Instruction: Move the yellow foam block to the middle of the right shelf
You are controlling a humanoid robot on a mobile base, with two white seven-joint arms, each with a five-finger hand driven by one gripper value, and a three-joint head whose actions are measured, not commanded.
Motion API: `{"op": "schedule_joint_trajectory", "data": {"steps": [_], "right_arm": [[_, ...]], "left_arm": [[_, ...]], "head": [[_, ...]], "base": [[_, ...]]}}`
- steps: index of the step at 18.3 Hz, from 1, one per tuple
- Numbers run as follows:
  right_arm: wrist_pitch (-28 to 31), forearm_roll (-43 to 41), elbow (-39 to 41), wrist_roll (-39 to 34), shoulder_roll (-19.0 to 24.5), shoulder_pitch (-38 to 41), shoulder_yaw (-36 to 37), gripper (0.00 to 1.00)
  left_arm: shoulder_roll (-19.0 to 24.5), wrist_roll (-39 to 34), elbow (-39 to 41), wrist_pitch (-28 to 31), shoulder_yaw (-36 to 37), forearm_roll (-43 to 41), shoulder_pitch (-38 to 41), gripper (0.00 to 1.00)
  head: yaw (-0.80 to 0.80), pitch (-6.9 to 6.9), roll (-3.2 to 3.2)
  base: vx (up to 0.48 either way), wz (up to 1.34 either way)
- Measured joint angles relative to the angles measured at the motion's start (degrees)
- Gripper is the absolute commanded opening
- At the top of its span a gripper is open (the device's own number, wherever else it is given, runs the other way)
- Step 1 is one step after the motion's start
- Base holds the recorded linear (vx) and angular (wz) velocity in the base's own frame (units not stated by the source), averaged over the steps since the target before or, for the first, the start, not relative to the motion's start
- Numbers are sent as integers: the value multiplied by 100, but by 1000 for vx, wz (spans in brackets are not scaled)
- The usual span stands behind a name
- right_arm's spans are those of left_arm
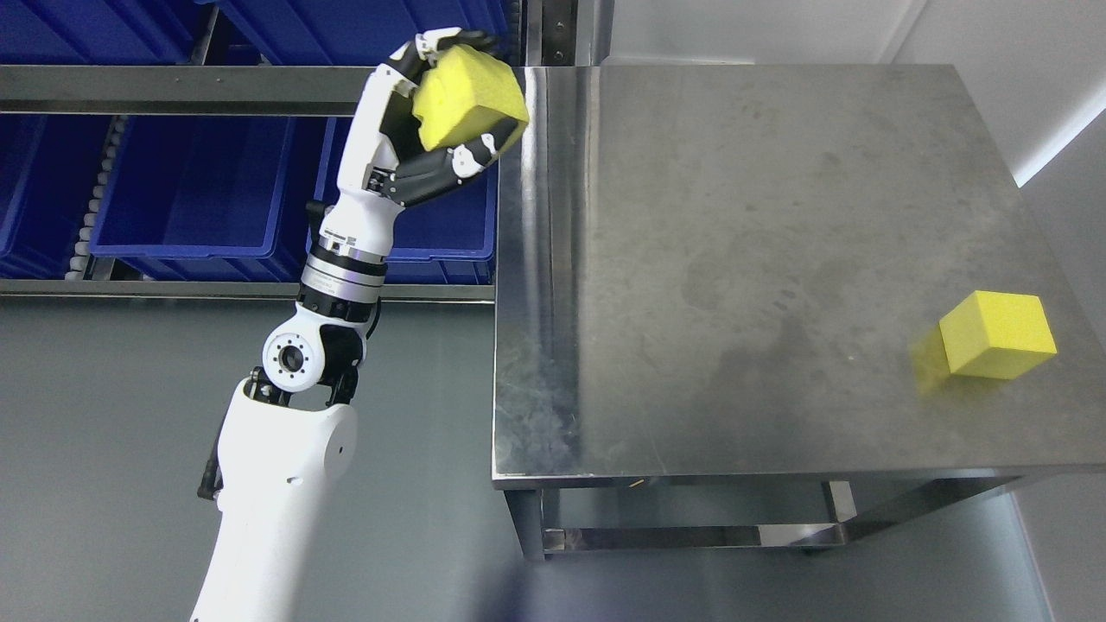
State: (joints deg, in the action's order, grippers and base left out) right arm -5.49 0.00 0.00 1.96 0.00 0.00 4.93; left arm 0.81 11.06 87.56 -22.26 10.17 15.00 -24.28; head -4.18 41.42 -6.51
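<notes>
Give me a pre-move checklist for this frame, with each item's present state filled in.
1. Block held: the left hand has its fingers curled around a yellow foam block: ok.
2. Block lifted off any surface: it hangs beside the steel table's left edge: ok.
3. Grip secure enough to carry: cannot tell.
4. Block on a shelf: not ok, still in the hand, in front of the blue bins.
5. Second yellow block out of the way: sits apart, near the table's right edge: ok.
6. Right arm position: not in view, cannot tell.
</notes>
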Motion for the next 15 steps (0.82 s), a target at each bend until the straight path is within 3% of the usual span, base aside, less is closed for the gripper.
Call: {"op": "schedule_joint_trajectory", "data": {"steps": [7, 15], "right_arm": [[0, 0, 0, 0, 0, 0, 0, 100], [-1, 0, 0, 0, 0, 0, 0, 100]], "left_arm": [[-38, -146, 19, -117, -525, -26, 317, 31], [-61, -150, 30, -86, -979, -86, 751, 31]], "head": [[0, 0, 0], [0, -1, 0]], "base": [[-10, 256], [23, 783]]}}
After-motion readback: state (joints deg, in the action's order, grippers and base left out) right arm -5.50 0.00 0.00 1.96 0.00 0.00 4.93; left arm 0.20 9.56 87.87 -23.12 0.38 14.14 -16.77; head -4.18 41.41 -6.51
